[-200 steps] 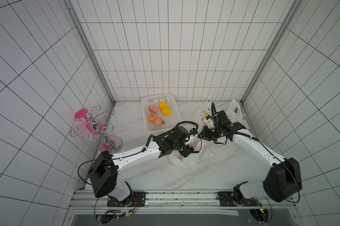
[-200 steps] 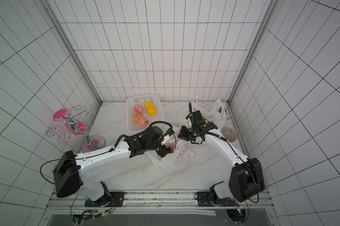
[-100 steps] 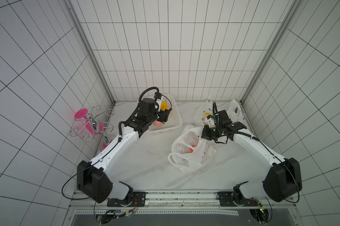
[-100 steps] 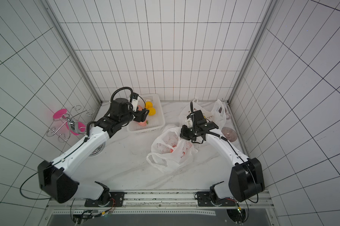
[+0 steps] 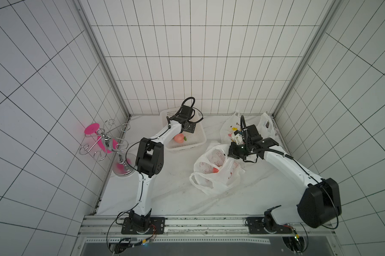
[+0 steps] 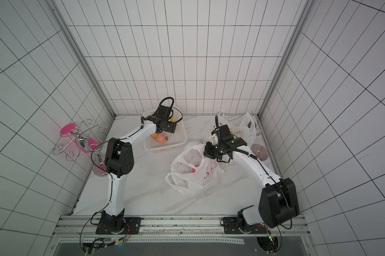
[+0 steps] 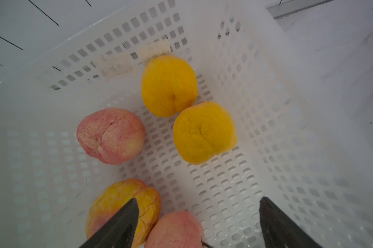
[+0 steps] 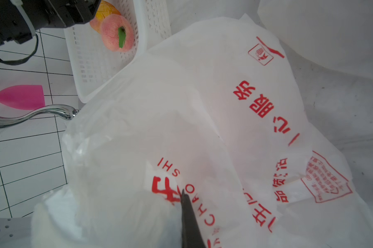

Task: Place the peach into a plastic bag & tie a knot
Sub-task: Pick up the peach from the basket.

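Note:
The white plastic bag (image 5: 215, 177) (image 6: 194, 177) with red print lies mid-table, mouth open, and a peach (image 5: 215, 170) shows through it. My right gripper (image 8: 184, 193) (image 5: 233, 153) is shut on the plastic bag (image 8: 224, 107) at its rim. A white basket (image 5: 187, 148) (image 7: 117, 43) at the back holds several peaches. My left gripper (image 7: 199, 198) (image 5: 188, 127) hangs open inside it. A pink peach (image 7: 174, 229) lies just below between its fingers, a yellow-pink one (image 7: 121, 204) beside it. A pink peach (image 7: 110, 135) and two yellow ones (image 7: 169, 85) (image 7: 204, 133) lie farther off.
Two more white plastic bags (image 5: 231, 126) (image 5: 266, 126) stand at the back right. A chrome wire stand with pink glasses (image 5: 105, 141) is against the left wall. A glass bowl (image 6: 259, 151) sits by the right wall.
My left arm has swung away from the bag to the back and come down into the basket, its gripper open. The right gripper has stayed shut on the bag's rim.

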`<control>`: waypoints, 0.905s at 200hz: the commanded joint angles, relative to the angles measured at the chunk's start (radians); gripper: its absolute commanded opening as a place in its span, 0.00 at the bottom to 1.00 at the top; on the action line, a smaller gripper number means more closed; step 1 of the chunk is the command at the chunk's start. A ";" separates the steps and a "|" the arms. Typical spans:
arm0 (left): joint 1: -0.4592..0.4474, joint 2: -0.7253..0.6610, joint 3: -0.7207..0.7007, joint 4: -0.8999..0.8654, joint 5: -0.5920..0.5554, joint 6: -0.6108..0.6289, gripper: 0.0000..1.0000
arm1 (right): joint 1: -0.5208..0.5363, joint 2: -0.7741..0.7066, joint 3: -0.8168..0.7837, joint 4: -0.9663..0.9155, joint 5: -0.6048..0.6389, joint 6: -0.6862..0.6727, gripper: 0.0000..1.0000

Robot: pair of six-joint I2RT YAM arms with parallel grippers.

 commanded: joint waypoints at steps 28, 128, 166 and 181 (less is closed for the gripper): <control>0.023 0.159 0.168 -0.002 -0.014 0.013 0.87 | -0.011 0.021 0.025 -0.014 -0.018 -0.014 0.00; 0.027 0.293 0.269 0.070 0.070 -0.018 0.65 | -0.013 0.034 0.021 -0.014 -0.021 -0.009 0.00; 0.027 0.216 0.213 0.071 0.084 -0.018 0.49 | -0.013 0.033 0.030 -0.014 -0.019 -0.006 0.00; 0.027 0.137 0.150 0.073 0.092 -0.023 0.47 | -0.013 0.034 0.032 -0.013 -0.023 0.000 0.00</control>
